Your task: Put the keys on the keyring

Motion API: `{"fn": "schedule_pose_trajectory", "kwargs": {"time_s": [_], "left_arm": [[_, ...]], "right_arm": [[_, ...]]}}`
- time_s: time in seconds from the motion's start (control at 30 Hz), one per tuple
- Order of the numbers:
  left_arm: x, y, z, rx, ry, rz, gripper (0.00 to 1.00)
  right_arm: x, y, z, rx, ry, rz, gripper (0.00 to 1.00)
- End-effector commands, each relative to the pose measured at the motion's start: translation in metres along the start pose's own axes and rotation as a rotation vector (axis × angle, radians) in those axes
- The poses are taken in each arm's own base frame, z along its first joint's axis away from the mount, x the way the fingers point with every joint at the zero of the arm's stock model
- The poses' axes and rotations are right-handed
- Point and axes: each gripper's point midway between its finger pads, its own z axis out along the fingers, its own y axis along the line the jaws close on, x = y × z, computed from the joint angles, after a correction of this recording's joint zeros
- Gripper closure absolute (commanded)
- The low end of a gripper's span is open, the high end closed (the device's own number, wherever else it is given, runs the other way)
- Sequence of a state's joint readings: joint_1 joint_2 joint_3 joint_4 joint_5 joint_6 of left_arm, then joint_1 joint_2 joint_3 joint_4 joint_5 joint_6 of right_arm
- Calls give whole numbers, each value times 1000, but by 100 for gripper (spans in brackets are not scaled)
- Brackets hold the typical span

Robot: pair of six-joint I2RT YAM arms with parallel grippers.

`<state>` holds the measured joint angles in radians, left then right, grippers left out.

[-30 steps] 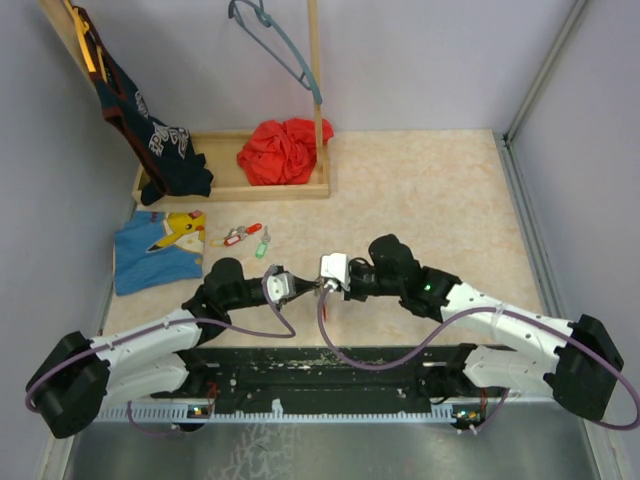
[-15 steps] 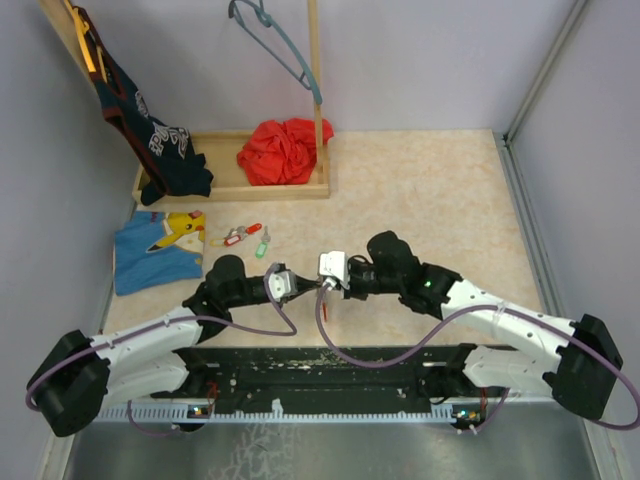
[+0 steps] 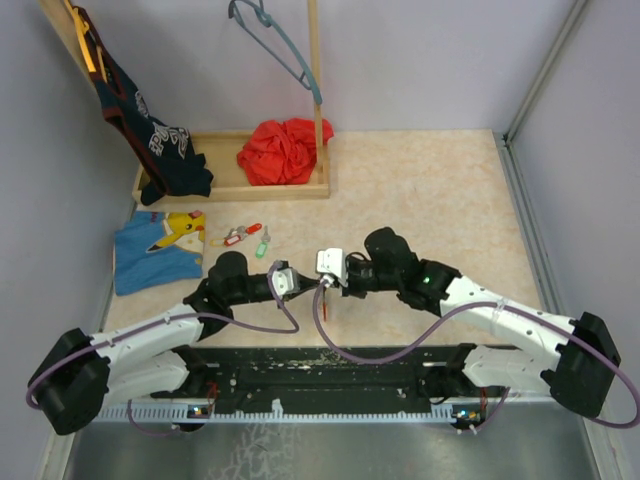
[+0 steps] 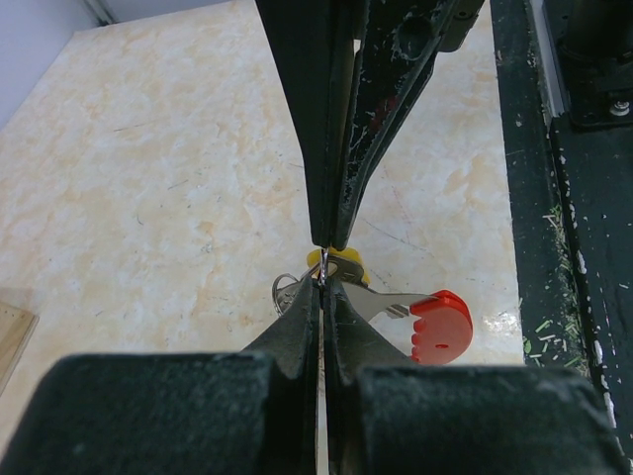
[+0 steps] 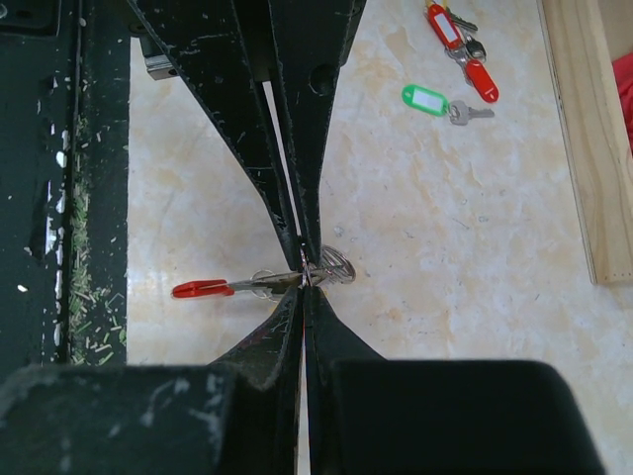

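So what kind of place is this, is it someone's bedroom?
Not a bedroom, more likely a robot practice booth: two robot arms are bolted to a marble-look table between plain walls, with a wooden clothes rack, a hanger and tagged keys set out as props.

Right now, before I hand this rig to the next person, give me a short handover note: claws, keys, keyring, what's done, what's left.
Left claw: shut, pinching the keyring above the table, tip to tip with the right claw.
Right claw: shut on the same keyring.
Red-headed key: hangs at the ring. I cannot tell whether it is fully threaded.
Loose on the table beyond the claws: a green-tagged key and a cluster of red-tagged keys.
Done: at most the red-headed and yellow-headed keys.
Left: confirm those keys are on, then pick up and thread the loose ones.
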<state>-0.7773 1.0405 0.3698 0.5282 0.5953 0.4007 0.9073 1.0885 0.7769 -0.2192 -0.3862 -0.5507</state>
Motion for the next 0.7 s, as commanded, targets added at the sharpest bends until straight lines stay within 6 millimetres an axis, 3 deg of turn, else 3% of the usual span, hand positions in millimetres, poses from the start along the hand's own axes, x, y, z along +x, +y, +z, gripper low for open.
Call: {"fn": "schedule_pose_trajectory", "kwargs": {"time_s": [0.0,0.43,0.67], "left_arm": [[-7,3,4,5,0,9,100],[-17,25,-4,-170,-42,-145,100],[-26,23,-10,-194,-124,-170,100]], "right_arm": [[-43,-12,-4,16,-103,-63,100],[-22,-6,-1,42,-39,-77,100],[-11,-8,2,87,-35,-65,100]]}}
